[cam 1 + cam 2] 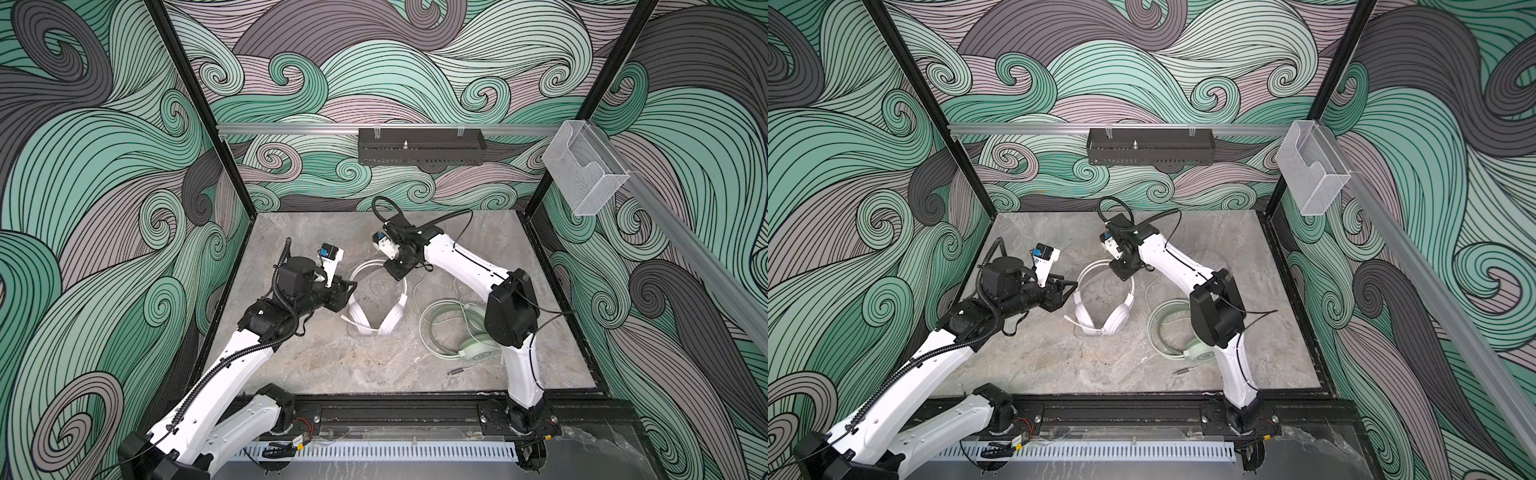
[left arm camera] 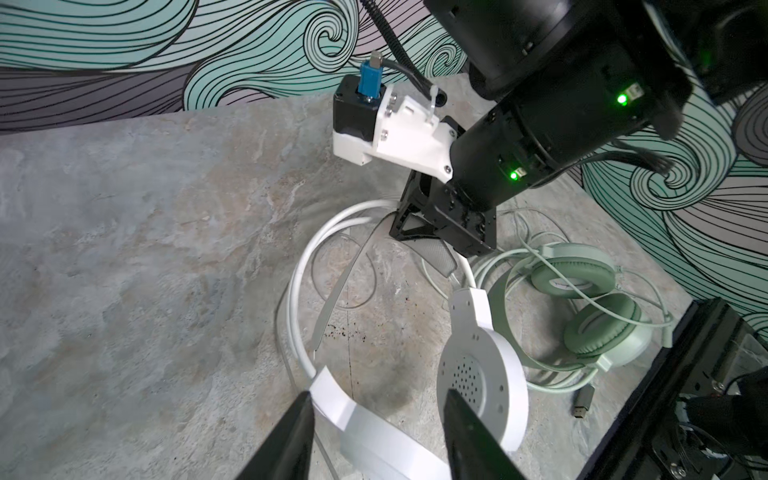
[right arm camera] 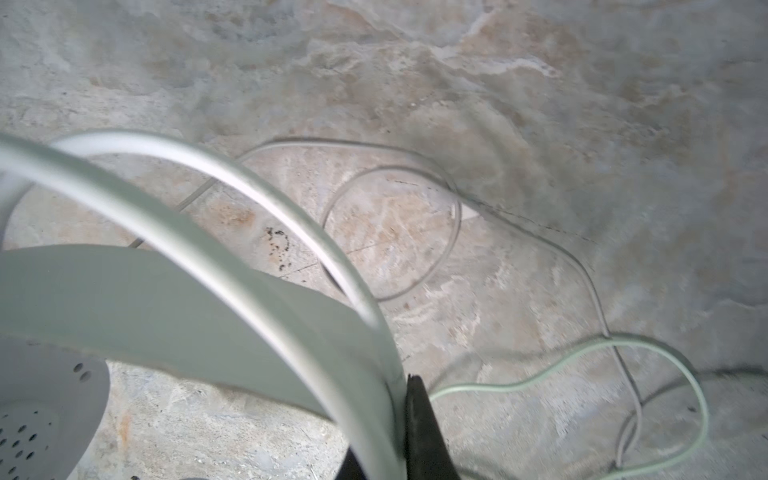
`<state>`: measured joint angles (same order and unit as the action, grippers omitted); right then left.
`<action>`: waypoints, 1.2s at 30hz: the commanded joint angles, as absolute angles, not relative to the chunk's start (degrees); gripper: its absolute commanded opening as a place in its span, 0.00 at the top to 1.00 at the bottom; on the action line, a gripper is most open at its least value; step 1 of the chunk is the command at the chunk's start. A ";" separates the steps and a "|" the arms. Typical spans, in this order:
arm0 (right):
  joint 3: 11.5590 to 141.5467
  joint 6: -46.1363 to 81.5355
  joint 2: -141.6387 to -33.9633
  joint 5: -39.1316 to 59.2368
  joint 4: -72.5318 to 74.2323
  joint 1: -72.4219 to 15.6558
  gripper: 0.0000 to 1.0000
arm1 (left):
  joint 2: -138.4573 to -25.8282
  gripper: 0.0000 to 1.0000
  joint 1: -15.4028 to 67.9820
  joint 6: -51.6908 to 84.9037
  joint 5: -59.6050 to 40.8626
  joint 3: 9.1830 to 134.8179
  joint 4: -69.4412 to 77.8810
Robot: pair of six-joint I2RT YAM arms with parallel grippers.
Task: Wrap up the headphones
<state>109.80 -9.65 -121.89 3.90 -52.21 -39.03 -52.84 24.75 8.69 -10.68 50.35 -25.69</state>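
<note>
One white headset [image 1: 358, 312], headband pinched by right fingers [image 3: 419, 424] (left fingers [image 2: 291, 436] apart).

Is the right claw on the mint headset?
No, the right claw is shut on the headband of the white headset.

I can read nothing here: no word, brand, number or sign comes out clearly enough. The mint green headset [image 2: 598, 332] has a small dark mark inside one ear pad, too blurred for me to read. The white headset [image 2: 482, 374] bears only a patch of punched holes, no lettering.
</note>
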 commanded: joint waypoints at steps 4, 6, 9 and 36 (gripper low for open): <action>108.32 -13.03 -123.80 10.15 -52.83 -40.46 0.85 | -56.36 0.47 23.41 14.25 -6.18 50.24 -31.44; 106.90 -13.18 -123.61 9.32 -52.64 -40.98 0.82 | -57.84 0.47 23.13 16.25 -7.24 49.47 -30.68; 105.56 -12.76 -123.32 6.79 -52.69 -41.60 0.74 | -60.02 0.47 23.07 18.62 -10.68 48.08 -28.21; 106.07 -3.29 -100.79 -2.45 -63.78 -36.26 0.19 | -70.80 0.51 25.08 33.12 -24.64 36.87 -19.08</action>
<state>107.44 -4.64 -102.45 -1.08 -62.19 -36.05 -73.21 24.05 28.93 -21.76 37.19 -22.72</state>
